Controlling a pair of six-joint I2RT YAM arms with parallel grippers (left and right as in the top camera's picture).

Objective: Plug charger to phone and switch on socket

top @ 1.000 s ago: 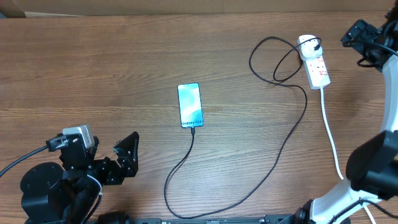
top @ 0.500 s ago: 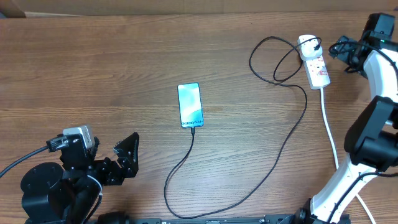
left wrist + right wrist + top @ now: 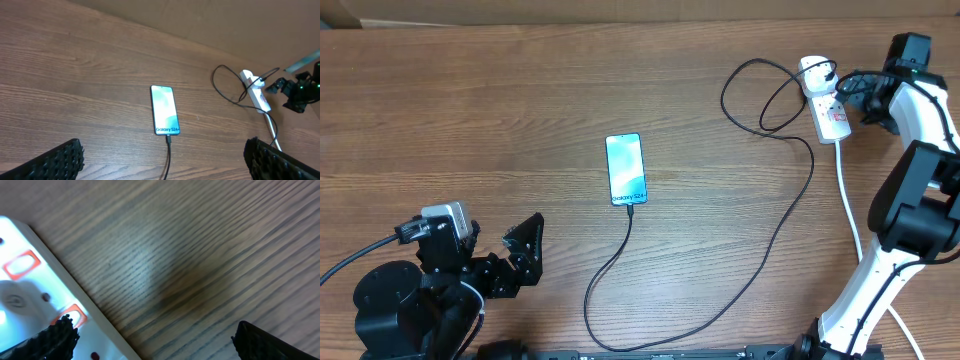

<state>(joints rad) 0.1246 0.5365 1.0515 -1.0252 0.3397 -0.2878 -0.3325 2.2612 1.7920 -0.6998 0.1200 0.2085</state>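
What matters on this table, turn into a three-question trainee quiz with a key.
1. True or false: the long thin black charger cable reaches the "Galaxy S24" end of the slim blue-screened phone.
2. Which arm's gripper is nearest the white elongated power strip? A left, B right, C both equally.
3. Fill in: the right gripper is ____ (open/shut).
Key: 1 true; 2 B; 3 open.

Even, soft light — close-up blurred
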